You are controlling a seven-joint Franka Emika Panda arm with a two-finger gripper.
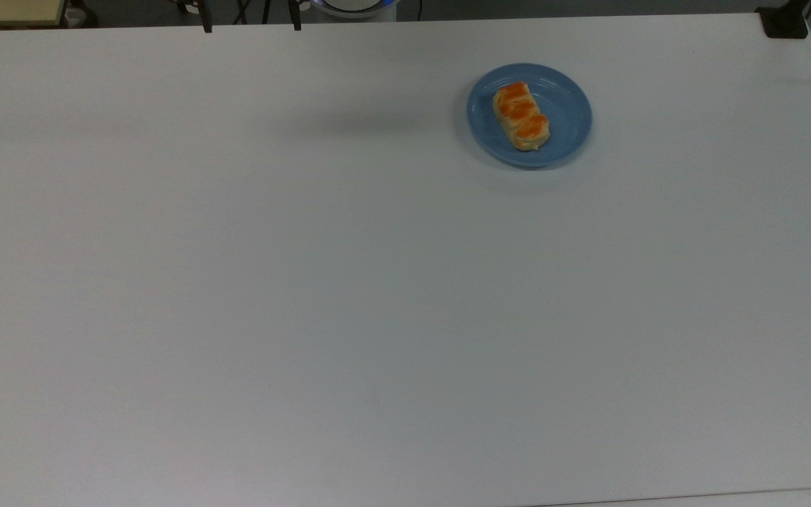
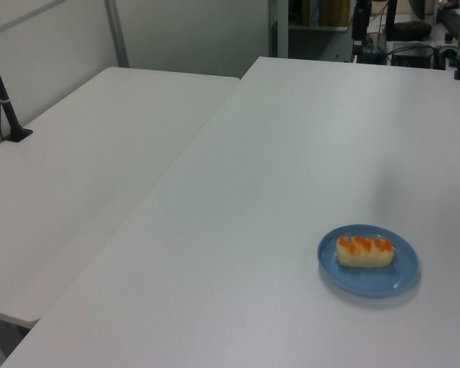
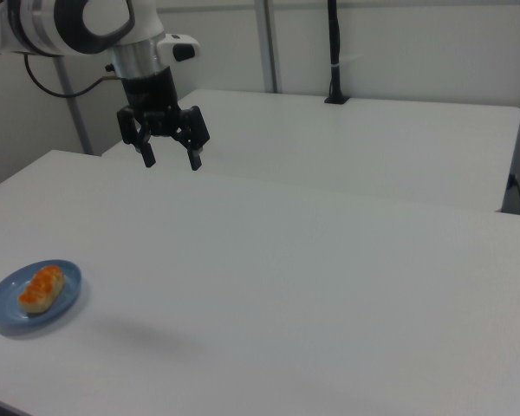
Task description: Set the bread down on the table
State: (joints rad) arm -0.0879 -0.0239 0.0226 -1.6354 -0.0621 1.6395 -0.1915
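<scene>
Bread (image 1: 521, 116) on blue plate (image 1: 564, 134), gripper (image 3: 169, 159) spread above

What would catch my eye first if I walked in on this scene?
Probably the bread, its orange patches bright against the blue plate it lies on, near the far edge of the wide white table in the top view. Next, the black pincer, hanging open and empty high above the table in the right view, well away from the plate.
</scene>
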